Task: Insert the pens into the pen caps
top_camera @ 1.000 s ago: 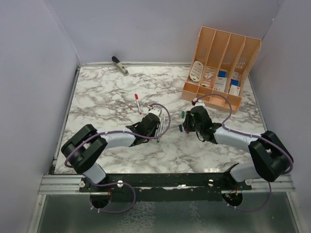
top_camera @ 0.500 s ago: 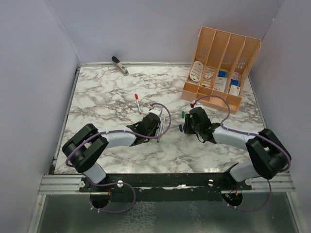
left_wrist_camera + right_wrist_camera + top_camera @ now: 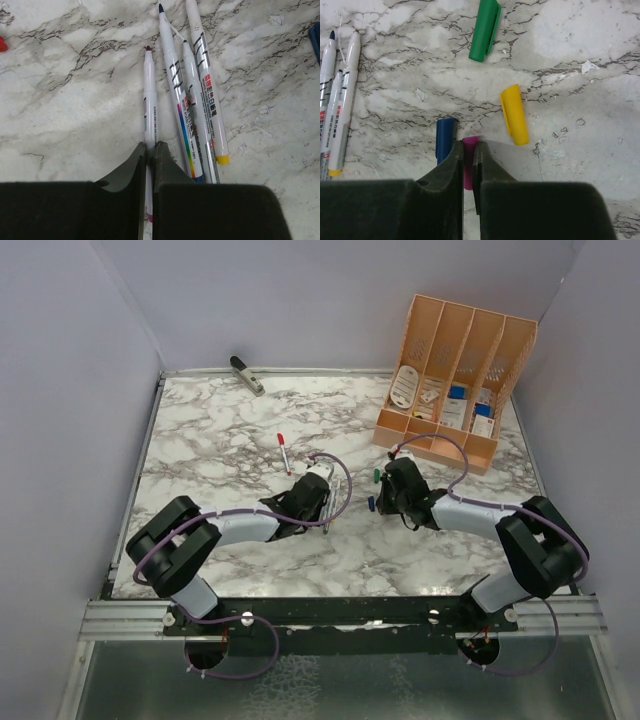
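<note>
In the left wrist view my left gripper (image 3: pixel 149 146) is shut on a white pen (image 3: pixel 150 100) with a dark magenta tip, lying on the marble. Three more pens (image 3: pixel 192 100) lie side by side just to its right. In the right wrist view my right gripper (image 3: pixel 468 146) is shut on the magenta cap (image 3: pixel 468 170), low at the table. The blue cap (image 3: pixel 445 137) lies just left of it, the yellow cap (image 3: pixel 513 114) to its right, and the green cap (image 3: pixel 485 29) farther ahead. In the top view both grippers (image 3: pixel 318 490) (image 3: pixel 385 495) sit mid-table.
A pen with a red cap (image 3: pixel 284 452) lies alone beyond the left gripper. A grey clip tool (image 3: pixel 246 374) lies at the back left edge. An orange desk organiser (image 3: pixel 455 380) stands at the back right. A red bit (image 3: pixel 2 44) shows at the left wrist view's edge.
My right gripper has shifted slightly left and forward, staying low among the caps. The left arm has barely moved.
</note>
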You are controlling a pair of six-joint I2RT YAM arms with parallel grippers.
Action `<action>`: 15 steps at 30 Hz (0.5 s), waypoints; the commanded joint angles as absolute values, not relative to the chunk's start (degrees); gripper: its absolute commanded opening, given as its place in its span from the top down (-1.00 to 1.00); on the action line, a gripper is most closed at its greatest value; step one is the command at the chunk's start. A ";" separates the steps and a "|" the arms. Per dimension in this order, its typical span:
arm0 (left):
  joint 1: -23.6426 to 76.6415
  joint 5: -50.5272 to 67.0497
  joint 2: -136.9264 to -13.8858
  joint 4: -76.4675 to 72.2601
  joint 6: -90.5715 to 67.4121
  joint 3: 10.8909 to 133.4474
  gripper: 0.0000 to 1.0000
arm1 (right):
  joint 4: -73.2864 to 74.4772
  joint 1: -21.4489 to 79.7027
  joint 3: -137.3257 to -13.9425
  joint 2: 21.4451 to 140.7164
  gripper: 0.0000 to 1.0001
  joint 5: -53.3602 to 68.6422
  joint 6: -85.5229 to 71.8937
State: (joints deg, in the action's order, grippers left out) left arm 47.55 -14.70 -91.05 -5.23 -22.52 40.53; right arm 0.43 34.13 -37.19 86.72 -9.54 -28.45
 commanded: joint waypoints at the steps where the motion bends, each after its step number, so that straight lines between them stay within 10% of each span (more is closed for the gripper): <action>1: 47.95 -12.24 -88.78 1.05 -22.45 38.47 1.00 | 4.30 34.19 -37.90 87.98 0.98 -9.99 -28.77; 15: 47.93 -12.36 -75.53 -0.44 -18.31 38.06 1.00 | 1.27 34.19 -41.45 83.79 0.98 -8.92 -25.79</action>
State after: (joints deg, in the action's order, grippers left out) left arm 47.70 -13.52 -80.66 1.06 -20.21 38.48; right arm 2.74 34.13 -39.20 87.29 -9.45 -27.59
